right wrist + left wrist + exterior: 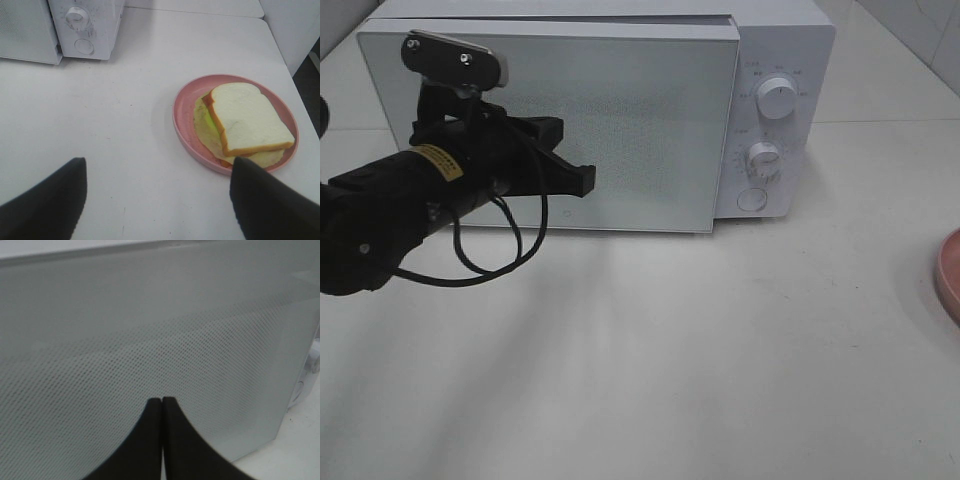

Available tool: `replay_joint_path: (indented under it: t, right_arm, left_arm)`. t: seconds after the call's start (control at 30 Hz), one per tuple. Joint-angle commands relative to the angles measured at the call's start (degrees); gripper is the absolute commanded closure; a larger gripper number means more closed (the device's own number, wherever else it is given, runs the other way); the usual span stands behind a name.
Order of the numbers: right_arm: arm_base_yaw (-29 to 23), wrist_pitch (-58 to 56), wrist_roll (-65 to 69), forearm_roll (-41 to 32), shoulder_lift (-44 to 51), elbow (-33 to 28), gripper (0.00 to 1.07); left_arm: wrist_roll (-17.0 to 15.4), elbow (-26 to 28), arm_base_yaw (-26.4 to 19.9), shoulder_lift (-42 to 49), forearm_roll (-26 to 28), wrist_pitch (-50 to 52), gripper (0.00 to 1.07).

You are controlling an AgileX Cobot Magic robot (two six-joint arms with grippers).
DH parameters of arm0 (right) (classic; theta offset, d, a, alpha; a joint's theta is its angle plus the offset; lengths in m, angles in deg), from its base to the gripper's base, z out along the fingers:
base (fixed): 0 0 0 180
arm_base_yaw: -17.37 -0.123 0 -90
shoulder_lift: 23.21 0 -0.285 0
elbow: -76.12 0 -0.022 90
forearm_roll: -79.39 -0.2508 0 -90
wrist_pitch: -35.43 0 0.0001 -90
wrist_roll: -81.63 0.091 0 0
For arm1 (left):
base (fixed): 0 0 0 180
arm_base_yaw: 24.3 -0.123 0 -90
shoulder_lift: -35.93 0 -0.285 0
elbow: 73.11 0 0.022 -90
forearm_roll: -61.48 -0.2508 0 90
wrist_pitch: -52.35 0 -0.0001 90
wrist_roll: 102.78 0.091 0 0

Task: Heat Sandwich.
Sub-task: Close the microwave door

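The sandwich on its pink plate lies ahead of the right gripper, jaws released; the left gripper, clenched empty, faces the microwave door.

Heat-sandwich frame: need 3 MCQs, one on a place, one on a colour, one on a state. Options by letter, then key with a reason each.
1. Where is the sandwich?
A. inside the microwave
B. on the plate
C. bare on the table

2. What colour is the plate?
A. pink
B. blue
C. white

3. How does the left gripper stand?
A. wide open
B. shut on the sandwich
C. shut, holding nothing

Key:
1 B: the right wrist view shows the bread slices lying on the plate, off to the side of the microwave.
2 A: its rim and wall are pink in both the right wrist and the high view.
3 C: in the left wrist view the two black fingers meet with nothing between them, in front of the microwave door.
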Motion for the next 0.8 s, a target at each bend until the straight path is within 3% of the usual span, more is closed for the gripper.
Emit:
replay_joint_path:
  t: [0.03,0.27,0.8]
  right_arm:
    - [0.46,0.34,-0.69,0.06,1.49,0.06,0.31]
    - [0.46,0.34,-0.69,0.06,1.49,0.06,0.31]
    - [0.46,0.34,-0.69,0.06,1.49,0.06,0.31]
  left_arm:
    - [0.06,2.23,1.09,-1.15,0.86,0.69,1.07]
    - [-0.23,9.05,3.27,-5.67,1.09,-0.34,1.07]
    - [-0.17,19.94,3.32,-11.4,1.43,-5.44,1.07]
